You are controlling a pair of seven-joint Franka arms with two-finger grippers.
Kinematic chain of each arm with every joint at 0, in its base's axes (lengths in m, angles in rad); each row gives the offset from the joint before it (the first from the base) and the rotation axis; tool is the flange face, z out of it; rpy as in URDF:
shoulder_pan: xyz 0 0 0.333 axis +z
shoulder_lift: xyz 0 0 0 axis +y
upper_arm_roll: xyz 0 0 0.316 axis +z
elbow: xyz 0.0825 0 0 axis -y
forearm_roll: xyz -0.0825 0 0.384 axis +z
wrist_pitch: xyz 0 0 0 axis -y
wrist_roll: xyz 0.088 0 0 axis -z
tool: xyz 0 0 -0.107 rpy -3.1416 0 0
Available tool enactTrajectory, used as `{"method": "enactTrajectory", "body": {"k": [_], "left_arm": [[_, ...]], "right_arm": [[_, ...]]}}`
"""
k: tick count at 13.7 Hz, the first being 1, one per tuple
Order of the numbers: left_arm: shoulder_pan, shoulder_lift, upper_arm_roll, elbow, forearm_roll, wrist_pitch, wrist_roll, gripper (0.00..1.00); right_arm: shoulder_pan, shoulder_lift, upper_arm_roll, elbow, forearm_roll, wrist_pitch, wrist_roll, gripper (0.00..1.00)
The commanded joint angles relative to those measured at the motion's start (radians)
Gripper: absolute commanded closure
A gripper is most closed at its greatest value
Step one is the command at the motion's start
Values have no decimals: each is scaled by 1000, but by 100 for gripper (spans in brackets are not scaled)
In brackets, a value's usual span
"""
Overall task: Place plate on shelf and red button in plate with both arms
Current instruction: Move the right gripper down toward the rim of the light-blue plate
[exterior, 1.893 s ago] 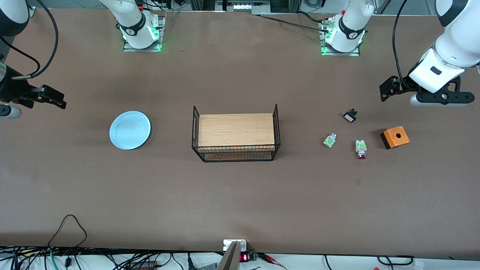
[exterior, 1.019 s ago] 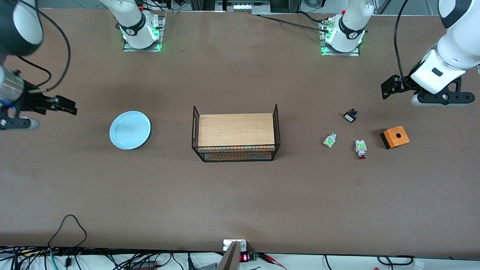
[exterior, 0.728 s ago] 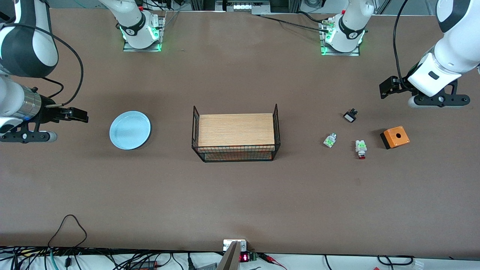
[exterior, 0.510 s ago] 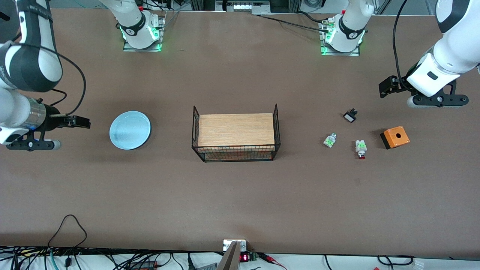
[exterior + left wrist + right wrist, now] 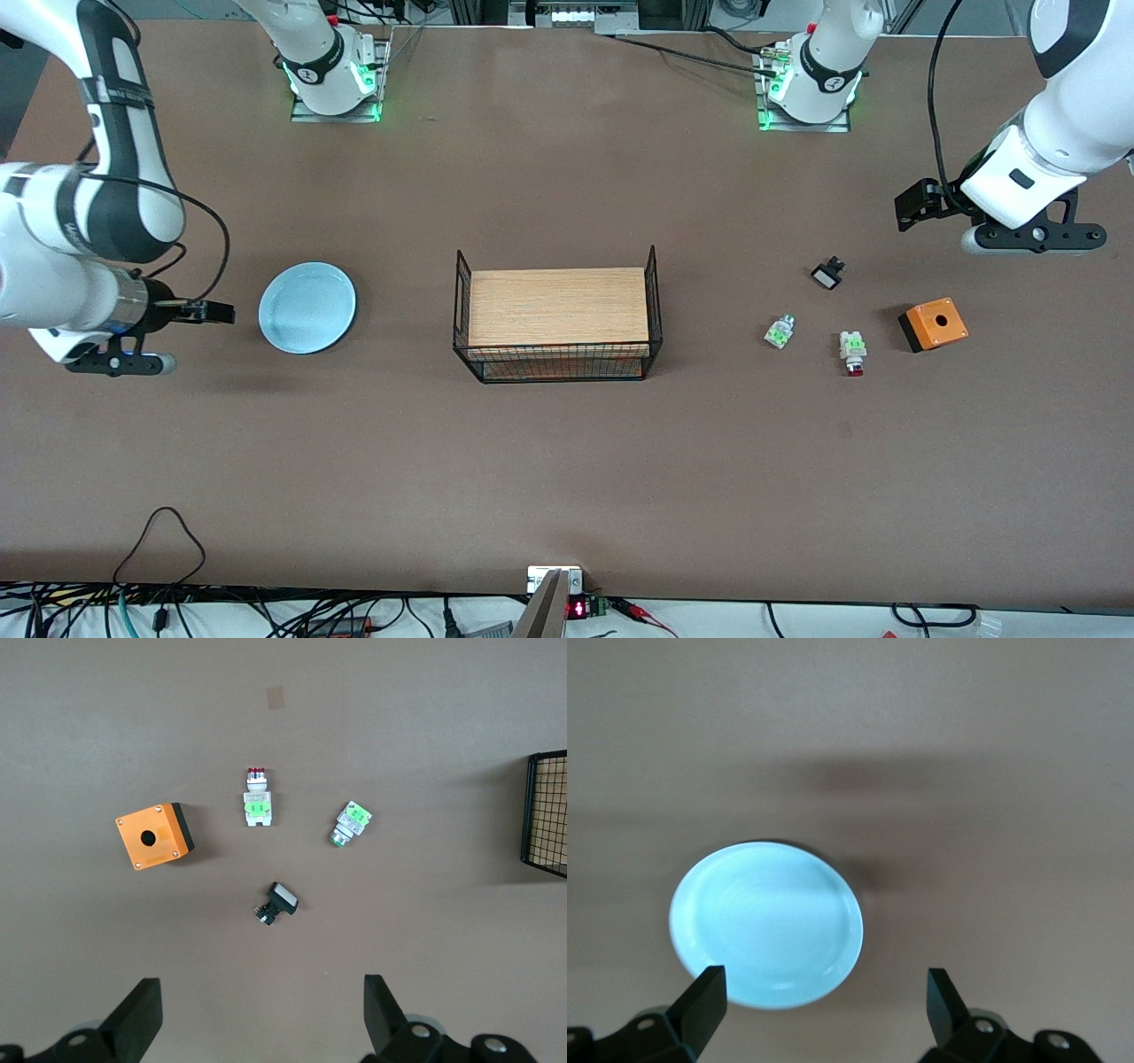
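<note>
Lying flat, round pale-blue plate point(image 5: 307, 307) with raised rim.

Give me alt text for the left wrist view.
The open left gripper hovers over bare table above four small parts: an orange box, the red button, a similar white-green piece and a black-and-white piece. A wire basket shows at the edge.

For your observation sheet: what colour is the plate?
Pale light blue; the plate shows best in the right wrist view.
</note>
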Motion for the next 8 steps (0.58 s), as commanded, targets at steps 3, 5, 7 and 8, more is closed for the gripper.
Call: {"method": "enactTrajectory", "body": {"k": [3, 5, 7, 8], "left_arm": [[-2, 16, -2, 32, 20, -25, 12, 0], [-4, 15, -2, 32, 20, -35, 11, 0], [-5, 16, -2, 32, 16, -36, 11, 0], [-10, 16, -2, 33, 16, -34, 9, 0]], "right_arm": [[-22, -58, 6, -214, 11, 174, -3, 0], [-28, -47, 6, -290, 8, 261, -6, 0], [-37, -41, 6, -359, 5, 355, -53, 0], [-38, -34, 6, -375, 7, 376, -69, 0]]}}
